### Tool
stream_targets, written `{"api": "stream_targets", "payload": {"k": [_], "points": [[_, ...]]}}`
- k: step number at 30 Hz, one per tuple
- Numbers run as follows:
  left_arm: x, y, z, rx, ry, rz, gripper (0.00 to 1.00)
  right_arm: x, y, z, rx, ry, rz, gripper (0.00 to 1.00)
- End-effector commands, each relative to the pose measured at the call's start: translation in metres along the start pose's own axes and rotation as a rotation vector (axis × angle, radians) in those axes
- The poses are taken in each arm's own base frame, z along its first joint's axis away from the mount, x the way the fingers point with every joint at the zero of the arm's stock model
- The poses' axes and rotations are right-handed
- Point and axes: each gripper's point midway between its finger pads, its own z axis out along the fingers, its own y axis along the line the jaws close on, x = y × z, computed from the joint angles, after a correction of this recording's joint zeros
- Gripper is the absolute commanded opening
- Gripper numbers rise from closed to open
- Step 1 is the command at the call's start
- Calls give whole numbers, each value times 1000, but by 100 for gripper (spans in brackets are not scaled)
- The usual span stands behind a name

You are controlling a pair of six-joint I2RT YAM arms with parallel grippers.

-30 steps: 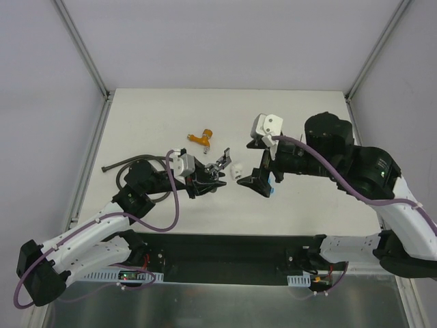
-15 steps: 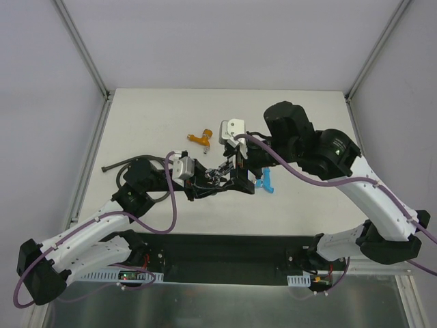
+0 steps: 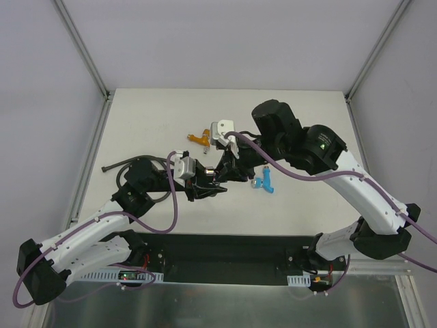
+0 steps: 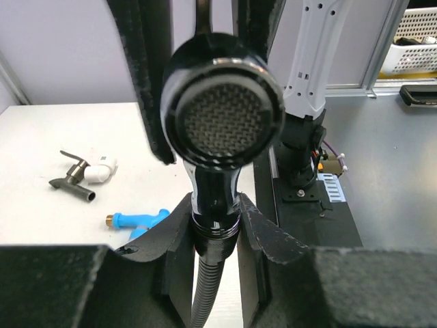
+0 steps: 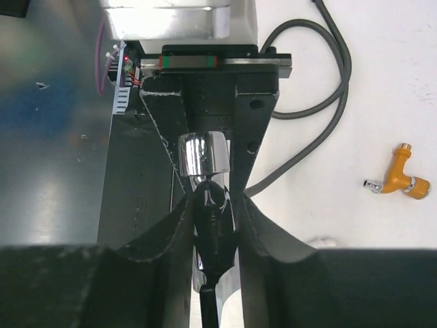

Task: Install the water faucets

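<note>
Both claws are on the chrome faucet (image 4: 225,109): left gripper (image 4: 215,225) clamps its neck just above the hose (image 5: 328,82), bracing it. The right gripper (image 5: 213,219) looks pinched on it from the opposite side, likely to twist it. The orange faucet (image 3: 200,139), blue faucet (image 3: 265,181) and grey-brown faucet (image 4: 74,181) lie loose on the table (image 3: 307,123).

Your left tool (image 4: 215,219) and right tool (image 5: 213,219) meet on the chrome faucet (image 4: 225,109) mid-tabletop (image 3: 157,109), barring passage there. The orange faucet (image 3: 201,139) crowds the far side, the blue faucet (image 3: 265,180) the right and the hose (image 5: 348,68) the left. The far strip lies open.
</note>
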Motion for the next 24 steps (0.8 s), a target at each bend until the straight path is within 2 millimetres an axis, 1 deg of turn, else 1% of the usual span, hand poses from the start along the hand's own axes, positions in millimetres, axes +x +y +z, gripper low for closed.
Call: {"api": "stream_targets", "payload": {"k": [1,2,3,5,6,7,9,10,12,13,15,16,17,18,19,21,23,24], "points": [[-44,3,-1,-42,-110,126,0,-3,2,0,0,-13,28,20],[-44,5,-2,-54,-110,126,0,-4,1,-1,13,-19,48,16],[-43,8,-2,-70,-109,125,0,-3,-1,0,26,-18,62,10],[-44,17,-4,-126,-110,125,0,-1,-6,0,68,-17,89,2],[-44,20,-5,-146,-109,127,0,0,-7,1,82,-18,127,2],[-44,26,-7,-183,-109,134,0,-2,-15,0,140,-25,141,2],[-44,31,-9,-219,-111,130,0,4,-18,4,185,-9,207,2],[-44,33,-11,-237,-114,130,0,7,-25,6,238,0,223,2],[-45,40,-14,-280,-117,149,0,12,-31,9,302,19,270,2],[-44,41,-15,-291,-117,156,0,17,-37,12,366,42,305,2],[-44,47,-18,-332,-116,163,0,18,-40,15,412,53,332,2],[-42,49,-19,-344,-110,177,0,21,-38,21,424,65,363,2],[-42,51,-20,-357,-107,185,0,22,-43,20,465,70,377,2],[-41,55,-21,-380,-104,191,0,22,-43,20,480,71,394,2],[-38,56,-21,-390,-88,204,0,28,-46,22,520,100,411,2],[-36,62,-24,-430,-77,224,0,32,-49,22,570,113,465,2],[-35,62,-25,-446,-71,233,0,36,-49,24,610,130,499,2],[-33,67,-27,-477,-64,237,0,36,-49,25,625,132,507,2]]}}
